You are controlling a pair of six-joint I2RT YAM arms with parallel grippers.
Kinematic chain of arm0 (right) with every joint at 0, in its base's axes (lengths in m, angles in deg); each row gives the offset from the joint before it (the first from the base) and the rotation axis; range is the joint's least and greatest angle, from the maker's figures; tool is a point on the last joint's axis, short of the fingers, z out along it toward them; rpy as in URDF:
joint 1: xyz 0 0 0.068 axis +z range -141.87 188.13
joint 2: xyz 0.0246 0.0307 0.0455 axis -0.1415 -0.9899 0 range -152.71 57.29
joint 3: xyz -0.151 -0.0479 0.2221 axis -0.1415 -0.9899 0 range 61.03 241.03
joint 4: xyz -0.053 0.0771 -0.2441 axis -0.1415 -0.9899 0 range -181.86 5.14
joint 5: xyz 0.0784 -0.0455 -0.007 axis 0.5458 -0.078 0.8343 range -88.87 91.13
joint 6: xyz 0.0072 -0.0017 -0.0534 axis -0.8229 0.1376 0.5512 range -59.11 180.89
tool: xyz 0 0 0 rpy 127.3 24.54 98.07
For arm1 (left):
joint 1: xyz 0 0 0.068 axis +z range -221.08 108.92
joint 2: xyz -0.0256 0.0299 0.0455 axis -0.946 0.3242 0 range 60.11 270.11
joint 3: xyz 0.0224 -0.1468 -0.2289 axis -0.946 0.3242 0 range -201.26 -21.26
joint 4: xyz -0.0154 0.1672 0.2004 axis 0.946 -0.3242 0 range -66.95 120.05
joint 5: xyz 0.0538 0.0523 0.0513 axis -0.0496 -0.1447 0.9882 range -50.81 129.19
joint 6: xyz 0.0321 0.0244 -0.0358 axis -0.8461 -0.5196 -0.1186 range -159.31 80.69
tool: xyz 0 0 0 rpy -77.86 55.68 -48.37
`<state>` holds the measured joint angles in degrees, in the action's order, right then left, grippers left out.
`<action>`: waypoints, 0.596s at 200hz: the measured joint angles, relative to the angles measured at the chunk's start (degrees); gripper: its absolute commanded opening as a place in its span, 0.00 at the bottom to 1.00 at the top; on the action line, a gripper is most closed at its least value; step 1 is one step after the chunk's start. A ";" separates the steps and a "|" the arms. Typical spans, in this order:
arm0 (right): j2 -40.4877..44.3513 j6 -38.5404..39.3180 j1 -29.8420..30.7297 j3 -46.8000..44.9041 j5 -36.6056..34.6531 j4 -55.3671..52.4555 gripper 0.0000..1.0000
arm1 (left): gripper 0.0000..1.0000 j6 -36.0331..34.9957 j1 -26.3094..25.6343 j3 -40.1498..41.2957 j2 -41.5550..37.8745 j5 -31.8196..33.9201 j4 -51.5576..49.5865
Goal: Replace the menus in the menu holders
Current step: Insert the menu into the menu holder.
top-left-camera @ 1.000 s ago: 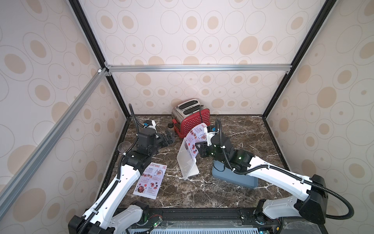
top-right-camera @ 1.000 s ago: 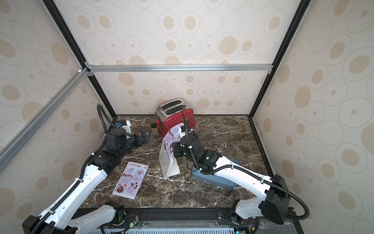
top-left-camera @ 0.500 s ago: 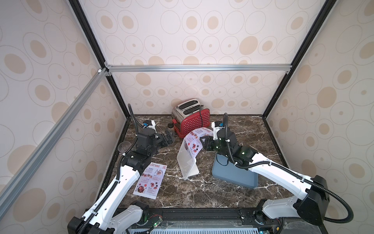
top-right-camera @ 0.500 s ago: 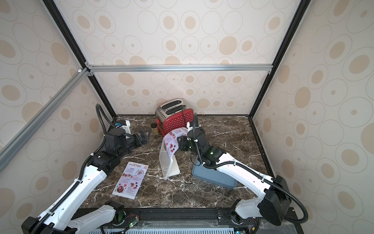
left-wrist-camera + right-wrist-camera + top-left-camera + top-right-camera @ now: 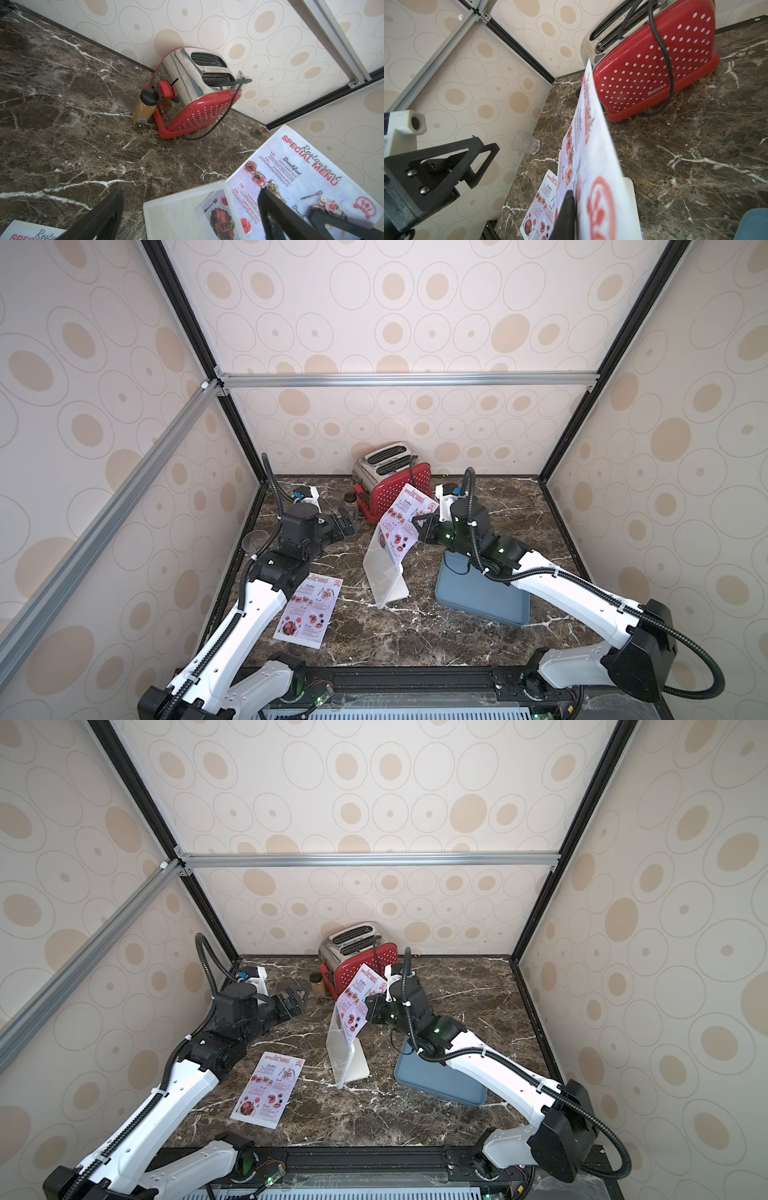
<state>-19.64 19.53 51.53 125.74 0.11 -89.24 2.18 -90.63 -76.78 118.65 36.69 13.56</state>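
A white menu (image 5: 405, 516) (image 5: 360, 992) with a red heading stands tilted, its lower part inside the clear menu holder (image 5: 384, 578) (image 5: 347, 1056) and its upper part sticking out. My right gripper (image 5: 419, 526) (image 5: 574, 193) is shut on that sheet's right edge; one black finger (image 5: 566, 212) lies against the print. My left gripper (image 5: 349, 522) (image 5: 191, 207) hangs open to the left of the holder (image 5: 176, 216), holding nothing. A second menu (image 5: 311, 610) (image 5: 268, 1090) lies flat on the marble at front left.
A red and chrome toaster (image 5: 390, 477) with a loose cord stands at the back wall, a small jar (image 5: 350, 499) beside it. A blue-grey tray (image 5: 482, 597) lies under my right arm. A clear glass (image 5: 253, 539) stands by the left wall.
My right gripper has closed on the menu's edge. The sheet's top, bent over to the right half a second ago, now stands straighter. The left arm has hardly moved.
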 measured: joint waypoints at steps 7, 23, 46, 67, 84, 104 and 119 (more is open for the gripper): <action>0.09 0.00 0.24 -0.33 -0.02 0.57 0.09 | 0.99 0.00 0.00 0.00 -0.02 -0.02 0.00; 0.61 0.02 1.09 -1.73 -0.11 1.66 0.09 | 1.00 0.00 0.00 0.00 -0.02 -0.02 0.00; 1.53 0.11 2.29 -3.69 -0.61 2.51 0.09 | 0.99 0.00 0.00 0.00 -0.04 -0.02 0.00; 2.23 0.31 2.86 -4.76 -1.16 3.32 0.09 | 0.99 0.00 0.00 0.00 -0.22 -0.02 0.00; 2.95 0.61 3.32 -5.64 -1.79 3.96 0.09 | 0.99 0.00 -0.02 0.00 -0.35 -0.02 0.00; 3.67 1.03 4.13 -6.54 -2.49 4.42 0.09 | 1.00 0.02 0.00 0.00 -0.37 -0.09 0.00; 3.82 1.38 4.90 -7.08 -2.95 4.94 0.10 | 0.99 0.00 0.00 0.00 -0.37 -0.22 0.00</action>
<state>-15.81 20.91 56.43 118.66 -2.84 -84.30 2.18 -90.63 -76.78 118.28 36.47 13.56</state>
